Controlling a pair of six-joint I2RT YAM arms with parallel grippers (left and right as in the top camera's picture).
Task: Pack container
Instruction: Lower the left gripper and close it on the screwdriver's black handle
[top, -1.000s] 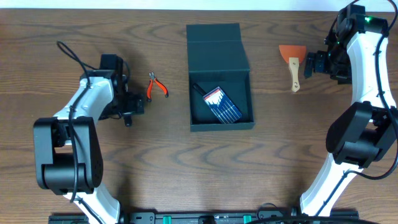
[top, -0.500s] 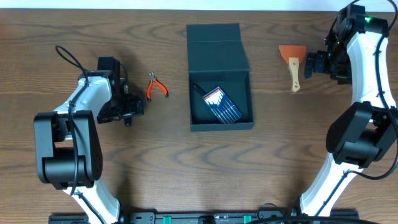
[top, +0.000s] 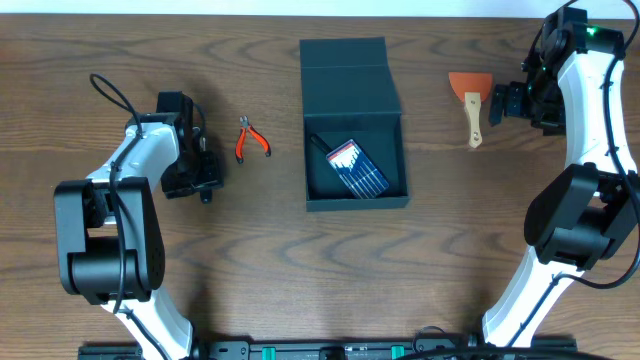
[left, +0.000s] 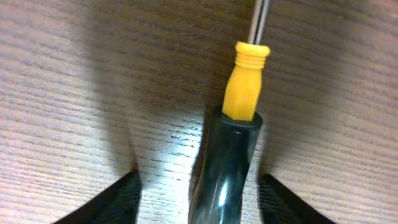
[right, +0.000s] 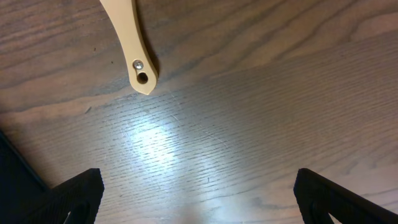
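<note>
Packing progress: partly done, as judged from how things lie; one item is in, three tools are still out on the table (top: 300, 270).
Container (top: 357, 203): set at the middle of the table toward its far edge, lid flap laid open toward that edge.
Already packed: a flat pack of slim dark tools on a red and white card (top: 355, 168) is seen lying in the container, toward its near right corner.
Left to pack: screwdriver (left: 227, 162) with a black and yellow handle, toward the left edge; orange-handled pliers (top: 252, 139), between it and the container; scraper (top: 472, 100) with an orange blade and pale handle, toward the far right corner.
Lid: not yet closed.
Left gripper (left: 199, 186): jaws parted astride the screwdriver handle; bare wood is seen between one finger and the handle, so it is not clenched, though contact on the other side cannot be made out.
Right gripper (right: 199, 180): spread wide, nothing held, hung over bare table just beside the scraper's handle end.
Writing: none can be read; any print on the card is too small.
</note>
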